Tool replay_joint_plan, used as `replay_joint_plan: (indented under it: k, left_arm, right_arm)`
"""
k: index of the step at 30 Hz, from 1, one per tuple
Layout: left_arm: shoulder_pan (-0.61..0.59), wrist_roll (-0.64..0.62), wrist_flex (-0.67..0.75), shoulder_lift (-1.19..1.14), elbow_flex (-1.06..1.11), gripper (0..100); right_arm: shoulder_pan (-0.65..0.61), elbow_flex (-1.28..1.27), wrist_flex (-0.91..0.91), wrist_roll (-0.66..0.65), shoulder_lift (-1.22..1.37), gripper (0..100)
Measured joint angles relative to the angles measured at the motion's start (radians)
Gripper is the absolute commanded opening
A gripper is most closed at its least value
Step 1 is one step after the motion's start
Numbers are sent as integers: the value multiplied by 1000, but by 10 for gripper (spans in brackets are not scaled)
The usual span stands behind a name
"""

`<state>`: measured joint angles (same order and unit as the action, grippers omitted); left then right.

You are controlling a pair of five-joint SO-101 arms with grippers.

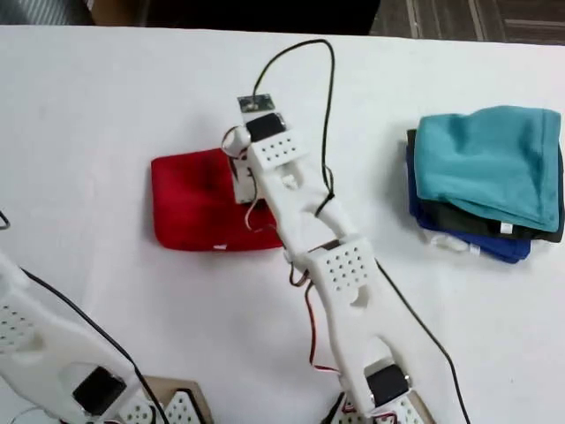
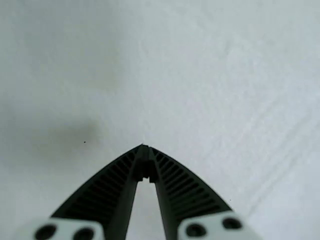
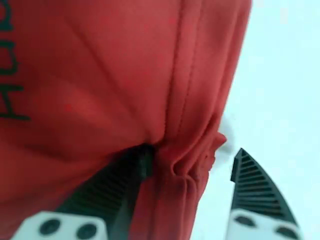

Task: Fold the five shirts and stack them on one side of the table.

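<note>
Two jaws of the right gripper (image 3: 192, 157) stand apart astride the bunched edge of the red shirt (image 3: 100, 75), mid-table. Beside it, the left gripper (image 2: 143, 151) is clenched over white table (image 2: 200, 60). Well apart lies a folded stack (image 1: 491, 245), teal shirt (image 1: 490, 159) uppermost.

1. My high camera sits off the arms and looks steeply down on the table (image 1: 106, 106), far enough back to take in both arm bases at the near edge.
2. My left wrist camera looks along the left gripper (image 2: 143, 150) at the bare table, close above it.
3. My right wrist camera sits right against the red shirt (image 3: 100, 75), which the high camera also covers.
</note>
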<state>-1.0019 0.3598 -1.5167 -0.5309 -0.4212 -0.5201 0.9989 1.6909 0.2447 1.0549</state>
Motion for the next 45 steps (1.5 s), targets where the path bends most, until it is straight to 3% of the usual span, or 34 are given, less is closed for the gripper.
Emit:
replay_joint_plan:
  k: [5, 11, 23, 26, 31, 40, 45]
  left_arm:
    - [0, 0, 0, 0, 0, 26]
    - [0, 0, 0, 0, 0, 26]
    - [3, 0, -44, 0, -34, 26]
    - [3, 0, -89, 0, -101, 26]
    - [3, 0, -161, 0, -222, 26]
    - [3, -8, -218, 0, -299, 26]
    - [3, -8, -221, 0, -299, 26]
  right_arm:
    - [0, 2, 0, -2, 8, 259]
    - [0, -55, 0, -60, 8, 142]
    - [11, -123, -2, -121, 3, 257]
    - [11, -123, -2, -127, 3, 211]
    - [2, -123, -2, -192, 3, 11]
    - [6, -149, -2, -321, -52, 23]
    - [28, -180, 2, -454, -160, 22]
